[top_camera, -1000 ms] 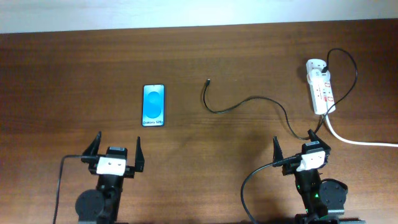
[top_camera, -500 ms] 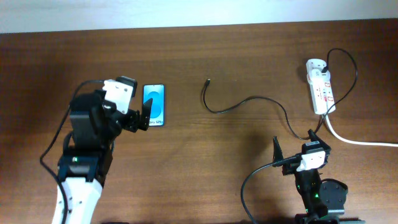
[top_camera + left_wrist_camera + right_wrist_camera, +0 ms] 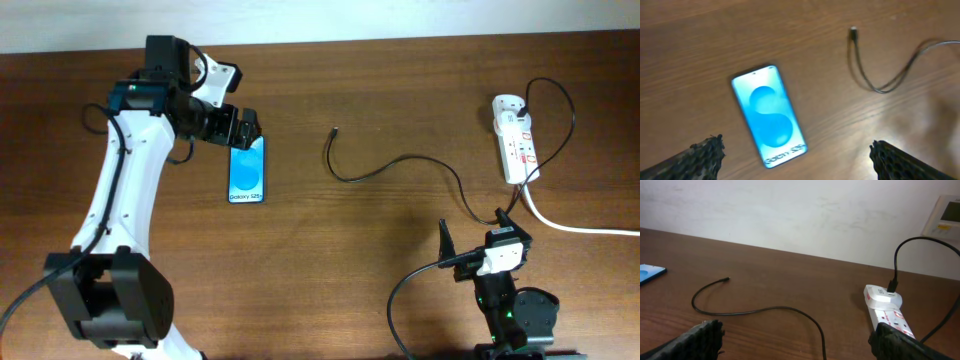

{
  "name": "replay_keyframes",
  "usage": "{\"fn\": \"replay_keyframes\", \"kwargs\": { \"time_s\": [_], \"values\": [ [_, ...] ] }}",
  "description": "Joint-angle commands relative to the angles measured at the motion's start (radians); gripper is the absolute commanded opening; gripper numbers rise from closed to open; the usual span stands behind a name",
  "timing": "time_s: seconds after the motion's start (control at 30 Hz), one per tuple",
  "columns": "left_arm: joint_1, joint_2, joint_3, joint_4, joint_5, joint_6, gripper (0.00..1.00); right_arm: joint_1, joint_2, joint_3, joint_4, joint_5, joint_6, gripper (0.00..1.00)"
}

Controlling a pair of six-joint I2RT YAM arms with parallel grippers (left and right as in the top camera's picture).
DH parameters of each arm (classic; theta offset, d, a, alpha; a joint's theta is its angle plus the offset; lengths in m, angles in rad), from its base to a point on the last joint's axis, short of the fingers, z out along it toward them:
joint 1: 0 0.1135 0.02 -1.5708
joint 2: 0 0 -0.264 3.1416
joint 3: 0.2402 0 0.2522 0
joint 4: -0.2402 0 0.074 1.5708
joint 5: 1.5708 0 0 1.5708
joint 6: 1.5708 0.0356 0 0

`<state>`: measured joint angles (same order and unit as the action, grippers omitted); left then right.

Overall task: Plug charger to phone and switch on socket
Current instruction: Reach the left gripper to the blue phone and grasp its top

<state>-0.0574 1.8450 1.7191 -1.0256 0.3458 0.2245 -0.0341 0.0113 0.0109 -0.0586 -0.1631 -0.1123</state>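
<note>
Two grippers spread wide, left gripper (image 3: pixel 240 132) masking top edge of phone (image 3: pixel 769 120) overhead, right gripper (image 3: pixel 472 235) near charger (image 3: pixel 881 91), plug tip blurred.

Table (image 3: pixel 400 100): brown wood with fine straight grain, smooth, a soft sheen where light falls.
Phone (image 3: pixel 769 121): glossy glass face, lit blue; thin black rim, its material not clear.
Charger (image 3: pixel 400 158): thin black cable, matt, looks like rubbery plastic; the small tip is too small to tell its finish.
Socket (image 3: pixel 517 145): white hard plastic, smooth, lightly glossy; red plastic switches.
Cord (image 3: pixel 580 229): thick white plastic sheath, smooth.
Left fingers (image 3: pixel 702 155): black, matt, rough pads with a fine dimpled grid.
Left arm (image 3: pixel 125 190): white smooth plastic shell with black matt joints.
Wall (image 3: pixel 765 215): white, matt, faintly uneven like painted plaster.
</note>
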Motion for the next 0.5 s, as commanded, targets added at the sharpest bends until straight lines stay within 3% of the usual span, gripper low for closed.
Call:
{"fn": "replay_keyframes", "kwargs": {
  "time_s": [0.0, 0.1, 0.13, 0.17, 0.2, 0.47],
  "values": [
    [-0.019, 0.003, 0.034, 0.001, 0.053, -0.002, 0.99, -0.006, -0.005, -0.005, -0.004, -0.013, -0.003, 0.98],
    [-0.021, 0.021, 0.034, 0.024, 0.04, -0.024, 0.99, -0.006, -0.005, -0.005, -0.005, -0.013, -0.003, 0.98],
    [-0.021, 0.041, 0.034, 0.01, -0.079, -0.146, 0.99, -0.006, -0.005, -0.005, -0.004, -0.013, -0.003, 0.98],
    [-0.021, 0.073, 0.034, -0.033, -0.293, -0.36, 0.99, -0.006, -0.005, -0.005, -0.005, -0.013, -0.003, 0.98],
    [-0.021, 0.105, 0.034, -0.055, -0.352, -0.454, 0.99, -0.006, -0.005, -0.005, -0.005, -0.012, -0.003, 0.98],
    [-0.064, 0.293, 0.034, -0.038, -0.351, -0.498, 0.99, -0.006, -0.005, -0.005, 0.004, 0.005, -0.004, 0.98]
  ]
}}
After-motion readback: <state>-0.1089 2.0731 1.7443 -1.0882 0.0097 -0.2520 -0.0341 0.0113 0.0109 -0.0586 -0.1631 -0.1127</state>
